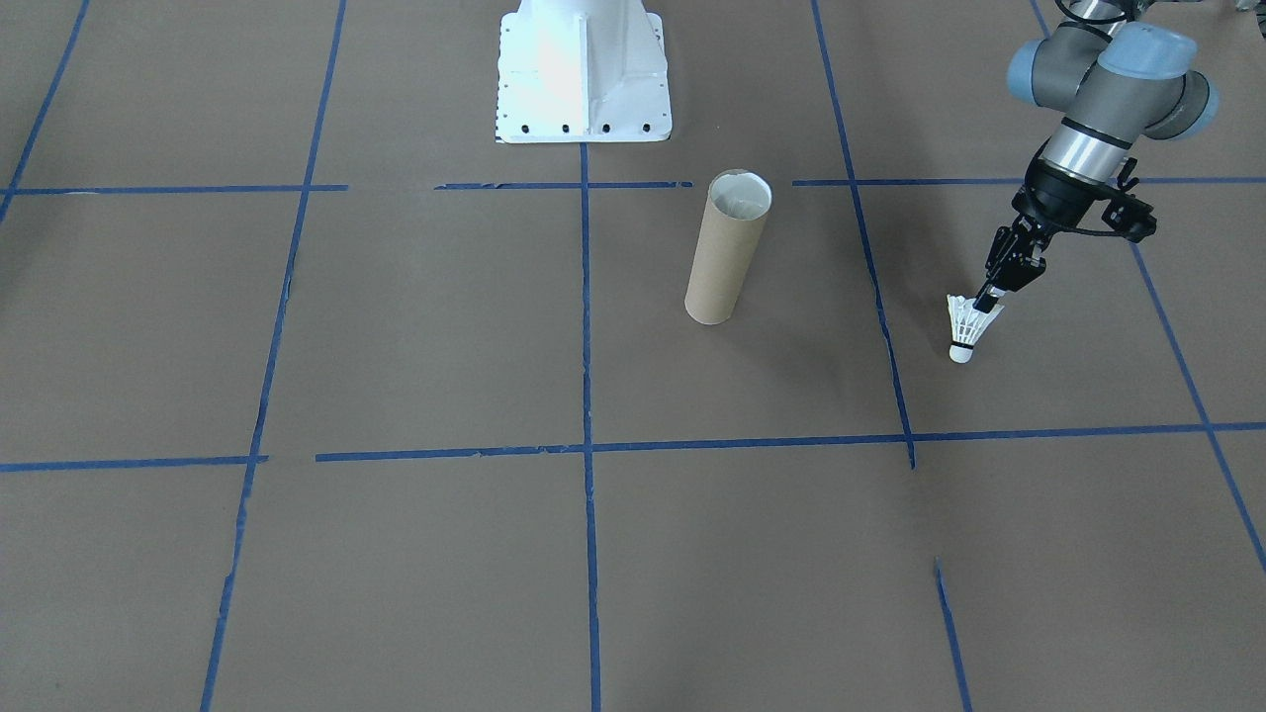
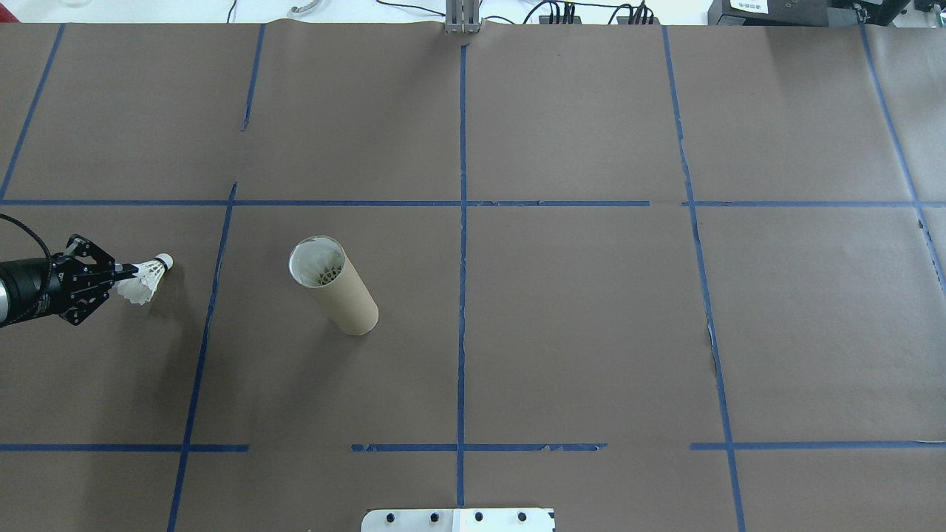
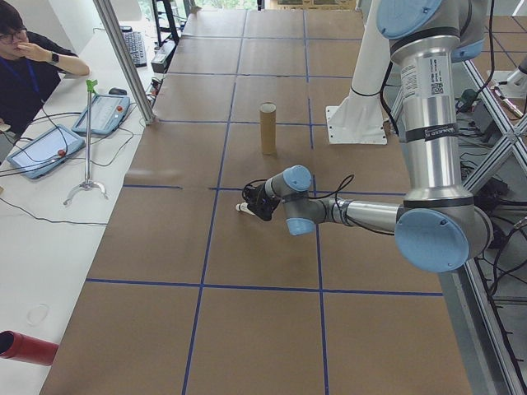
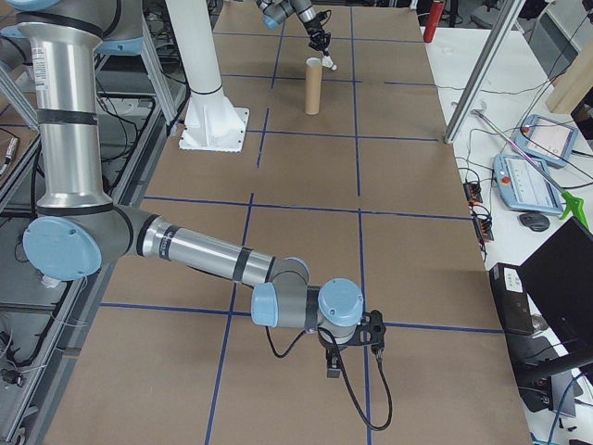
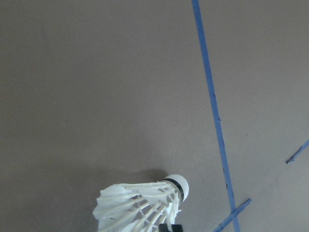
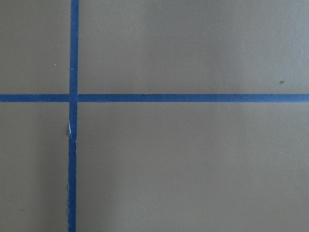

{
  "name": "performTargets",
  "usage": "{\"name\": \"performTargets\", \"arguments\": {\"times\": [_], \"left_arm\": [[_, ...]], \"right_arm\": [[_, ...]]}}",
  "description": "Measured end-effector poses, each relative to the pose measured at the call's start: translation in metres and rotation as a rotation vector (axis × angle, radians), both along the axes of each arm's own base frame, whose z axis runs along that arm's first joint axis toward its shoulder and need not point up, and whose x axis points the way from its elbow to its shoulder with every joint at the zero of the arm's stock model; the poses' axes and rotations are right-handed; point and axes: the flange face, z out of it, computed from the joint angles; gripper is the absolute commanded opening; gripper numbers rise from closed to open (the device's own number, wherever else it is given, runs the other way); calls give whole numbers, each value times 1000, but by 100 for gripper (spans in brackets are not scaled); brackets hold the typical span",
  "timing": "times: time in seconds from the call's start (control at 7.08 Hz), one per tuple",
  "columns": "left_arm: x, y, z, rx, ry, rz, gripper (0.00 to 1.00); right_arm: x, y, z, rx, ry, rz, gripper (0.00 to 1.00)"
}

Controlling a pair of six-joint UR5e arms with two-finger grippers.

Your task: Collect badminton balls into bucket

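While the cardboard tube (image 2: 334,285) stands upright near table centre, its round mouth shows white feathers of at least one shuttlecock inside, seen only from overhead. A second shuttlecock (image 2: 146,278) sits at 9 o'clock from the tube, well apart, pinched by its skirt edge in the left gripper (image 2: 122,273), cork tip pointing away from the arm. Front view shows it cork-down, at or just above the paper; contact unclear. Brown paper (image 2: 576,325) with blue tape lines (image 2: 463,295) covers the table. Left side view shows a seated person (image 3: 29,70) and tablets (image 3: 37,152) on a white bench. Right gripper (image 4: 332,367) appears only in the right side view, low over the paper; its opening cannot be told.
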Motion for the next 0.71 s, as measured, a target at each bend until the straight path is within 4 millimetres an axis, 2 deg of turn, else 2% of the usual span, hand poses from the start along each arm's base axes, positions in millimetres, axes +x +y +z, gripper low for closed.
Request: {"name": "performTargets", "arguments": {"times": [0.28, 0.57, 0.71], "left_arm": [[-5, 7, -5, 146, -70, 212, 0], [-12, 4, -4, 328, -254, 423, 0], [-16, 5, -10, 401, -332, 507, 0]], "right_arm": [[0, 0, 0, 0, 0, 0, 100], [0, 0, 0, 0, 0, 1, 100], [0, 0, 0, 0, 0, 0, 100]]}}
